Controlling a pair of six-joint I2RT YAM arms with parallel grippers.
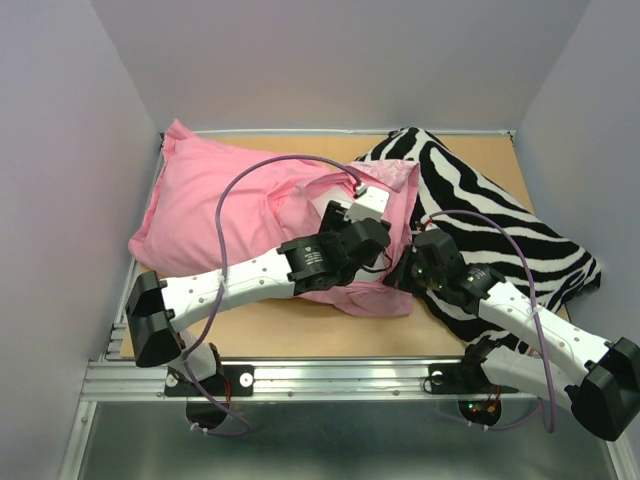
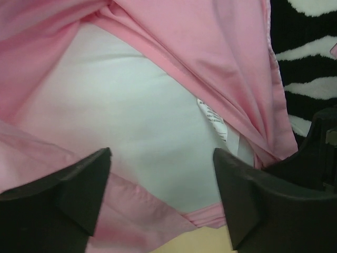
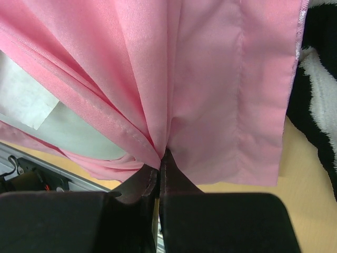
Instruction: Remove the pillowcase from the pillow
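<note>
The pink satin pillowcase (image 1: 215,215) lies across the left and middle of the table with the pillow inside. In the left wrist view its open end is spread and the white pillow (image 2: 131,121) with a small label shows inside. My left gripper (image 2: 160,195) is open, hovering just in front of that bare white end, its fingers apart and empty; in the top view it (image 1: 372,238) sits over the case's open end. My right gripper (image 3: 162,158) is shut on the pillowcase (image 3: 210,95) hem, the fabric bunching into the closed tips; in the top view it (image 1: 405,268) is at the case's right edge.
A black-and-white zebra-striped blanket (image 1: 500,225) lies at the right, under my right arm. The wooden table (image 1: 280,330) is walled on three sides. A metal rail (image 1: 330,378) runs along the near edge.
</note>
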